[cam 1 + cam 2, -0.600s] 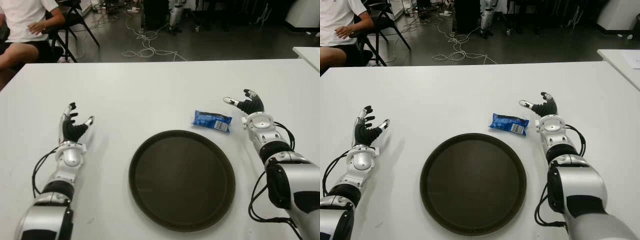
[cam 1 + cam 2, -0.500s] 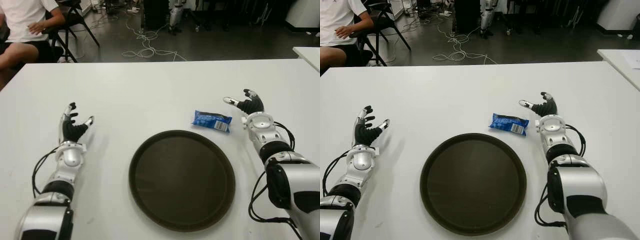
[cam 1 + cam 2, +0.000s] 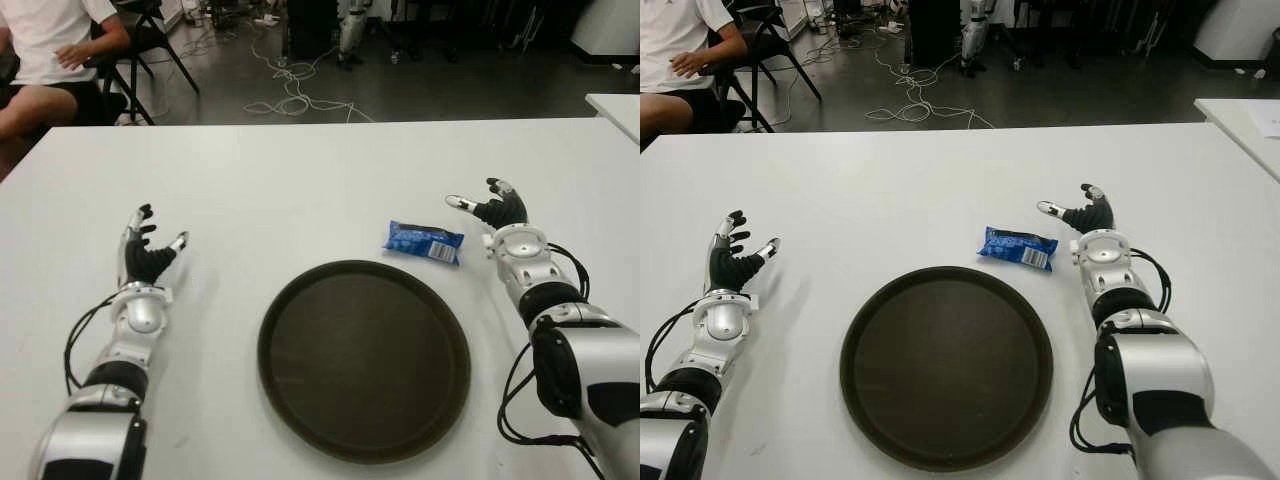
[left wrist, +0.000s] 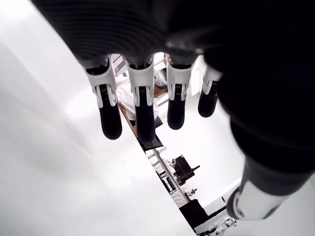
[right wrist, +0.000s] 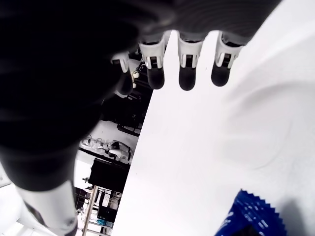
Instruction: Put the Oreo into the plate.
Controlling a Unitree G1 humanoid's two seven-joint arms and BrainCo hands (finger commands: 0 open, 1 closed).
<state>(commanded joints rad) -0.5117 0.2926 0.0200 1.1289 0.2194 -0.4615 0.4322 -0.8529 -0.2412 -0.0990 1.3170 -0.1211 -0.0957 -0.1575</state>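
Observation:
A blue Oreo packet (image 3: 424, 241) lies flat on the white table (image 3: 300, 190), just beyond the upper right rim of a round dark plate (image 3: 364, 358) that holds nothing. My right hand (image 3: 487, 207) is a little to the right of the packet, fingers spread, holding nothing; a corner of the Oreo packet (image 5: 253, 217) shows in its wrist view. My left hand (image 3: 148, 243) is far to the left of the plate, fingers (image 4: 141, 103) extended and holding nothing.
A seated person (image 3: 50, 50) and a chair are beyond the far left edge of the table. Cables (image 3: 290, 95) lie on the floor behind. Another white table corner (image 3: 620, 105) shows at the far right.

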